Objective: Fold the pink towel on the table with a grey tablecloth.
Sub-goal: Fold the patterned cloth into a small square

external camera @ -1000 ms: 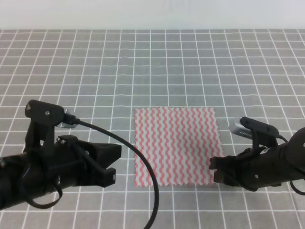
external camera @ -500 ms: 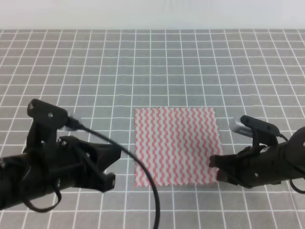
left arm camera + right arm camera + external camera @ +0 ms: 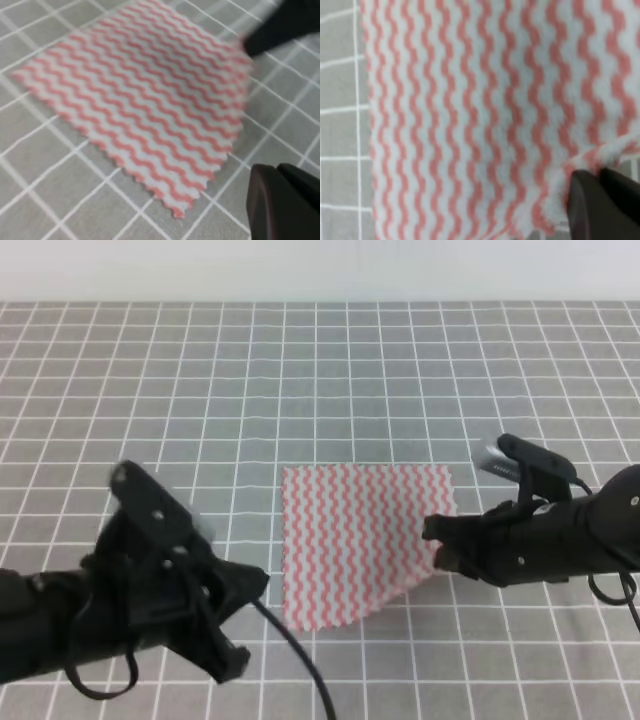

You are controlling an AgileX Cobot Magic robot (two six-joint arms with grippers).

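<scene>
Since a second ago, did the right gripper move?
Yes. The right gripper went up the view, away from the near edge of the table, pulling the towel's near right corner with it.

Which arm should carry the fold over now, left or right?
Right. Its end effector is at the towel's near right corner, which looks lifted off the tablecloth. The left end effector hangs beside the towel, off the cloth.

High view: looks down over table (image 3: 300, 360) | wrist views: close, angled down | shared: pink towel (image 3: 360, 540) (image 3: 145, 105) (image 3: 470, 115)
</scene>
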